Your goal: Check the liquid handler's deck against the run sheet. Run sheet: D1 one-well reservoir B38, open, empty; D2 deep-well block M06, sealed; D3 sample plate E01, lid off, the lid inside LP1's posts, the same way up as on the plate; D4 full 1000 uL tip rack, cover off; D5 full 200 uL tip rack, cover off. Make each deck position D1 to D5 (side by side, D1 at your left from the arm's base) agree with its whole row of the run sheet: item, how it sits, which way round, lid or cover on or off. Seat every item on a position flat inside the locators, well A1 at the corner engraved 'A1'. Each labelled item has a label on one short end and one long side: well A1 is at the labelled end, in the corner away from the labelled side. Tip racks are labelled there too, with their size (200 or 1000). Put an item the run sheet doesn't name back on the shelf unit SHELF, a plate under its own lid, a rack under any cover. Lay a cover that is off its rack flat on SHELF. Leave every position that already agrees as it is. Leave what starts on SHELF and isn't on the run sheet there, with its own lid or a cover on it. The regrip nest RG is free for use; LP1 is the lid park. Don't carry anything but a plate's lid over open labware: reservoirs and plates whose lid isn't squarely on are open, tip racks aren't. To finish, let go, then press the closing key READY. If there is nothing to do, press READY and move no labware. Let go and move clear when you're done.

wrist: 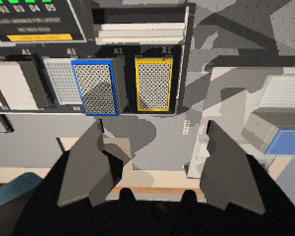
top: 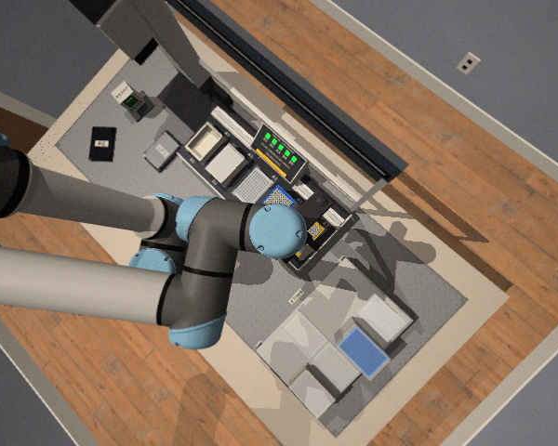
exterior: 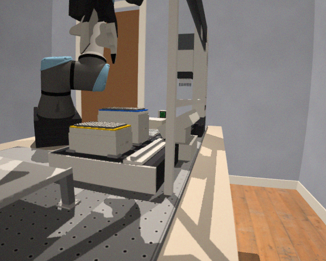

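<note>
My gripper [wrist: 153, 120] is open and empty, high above the table in front of the deck; it also shows at the top of the side view [exterior: 101, 33]. On the deck stand a cream one-well reservoir [top: 205, 142], a sealed block [top: 225, 162], an uncovered well plate [top: 253, 184], a blue-rimmed tip rack [wrist: 96, 88] and a yellow-rimmed tip rack [wrist: 153, 85], both uncovered and full of tips. A grey lid [top: 161, 150] lies at the lid park left of the deck. The green READY key [top: 130, 100] stands at the far left.
The shelf unit [top: 337, 350] at the lower right holds a white lidded plate [top: 385, 317], a blue-topped rack [top: 363, 351] and several grey flat pieces. The black regrip nest [top: 101, 139] lies left. The handler's gantry frame [exterior: 171, 98] stands behind the deck.
</note>
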Robot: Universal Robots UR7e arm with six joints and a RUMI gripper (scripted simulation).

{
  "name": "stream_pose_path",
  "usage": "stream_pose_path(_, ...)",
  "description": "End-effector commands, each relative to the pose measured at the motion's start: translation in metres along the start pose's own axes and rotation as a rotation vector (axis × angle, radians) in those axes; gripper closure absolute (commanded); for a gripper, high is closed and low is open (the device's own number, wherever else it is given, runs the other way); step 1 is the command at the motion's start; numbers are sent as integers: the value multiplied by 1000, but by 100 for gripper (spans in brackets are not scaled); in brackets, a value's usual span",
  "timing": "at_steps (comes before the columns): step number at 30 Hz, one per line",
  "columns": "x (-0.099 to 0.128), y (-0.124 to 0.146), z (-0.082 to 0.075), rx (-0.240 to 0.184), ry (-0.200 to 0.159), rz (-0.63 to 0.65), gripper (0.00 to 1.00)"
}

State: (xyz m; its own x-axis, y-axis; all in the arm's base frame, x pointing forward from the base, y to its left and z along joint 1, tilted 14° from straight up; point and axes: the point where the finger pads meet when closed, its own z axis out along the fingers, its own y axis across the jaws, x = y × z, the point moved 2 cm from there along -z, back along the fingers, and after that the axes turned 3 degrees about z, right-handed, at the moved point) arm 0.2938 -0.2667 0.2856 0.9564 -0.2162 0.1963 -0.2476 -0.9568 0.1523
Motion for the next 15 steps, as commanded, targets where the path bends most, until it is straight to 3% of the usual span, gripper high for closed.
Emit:
stream_pose_path(1,0,0,14,-1,1,0,18)
stream_pose_path(11,1,0,48,-1,1,0,18)
stream_pose_path(15,1,0,54,-1,1,0,18)
